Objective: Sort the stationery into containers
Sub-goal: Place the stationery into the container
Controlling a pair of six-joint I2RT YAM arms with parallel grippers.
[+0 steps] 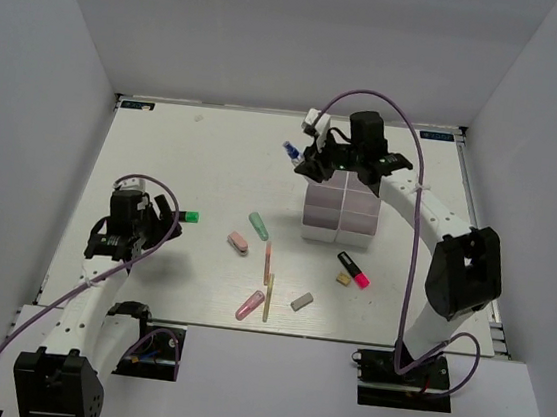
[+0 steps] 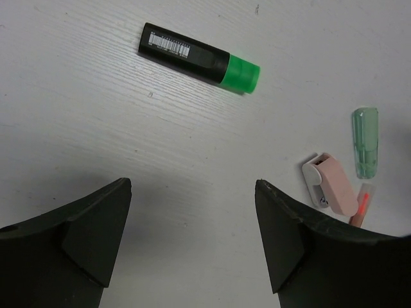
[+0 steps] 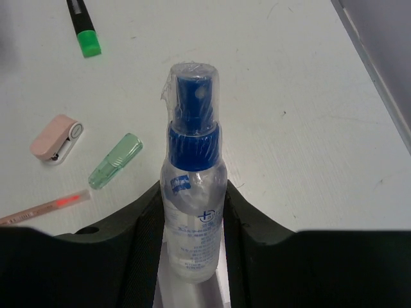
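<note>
My right gripper (image 3: pixel 191 215) is shut on a clear bottle with a blue cap (image 3: pixel 192 186), held tilted over the far-left corner of the white containers (image 1: pixel 342 208). A white bin wall (image 3: pixel 192 295) shows just under the bottle's base. My left gripper (image 2: pixel 192 192) stands open above bare table, with nothing between its fingers. A black marker with a green cap (image 2: pixel 200 58) lies a short way beyond its tips. In the top view the left gripper (image 1: pixel 164 222) is just left of that marker (image 1: pixel 189 216).
Loose on the table left of and in front of the bins: a pink clip-like item (image 1: pixel 238 241), a green tube (image 1: pixel 258 226), a pink stick (image 1: pixel 267 264), a yellow stick (image 1: pixel 268 298), a pink marker (image 1: pixel 249 306), a grey eraser (image 1: pixel 301 301), a black-pink marker (image 1: pixel 354 270), a tan eraser (image 1: pixel 344 279).
</note>
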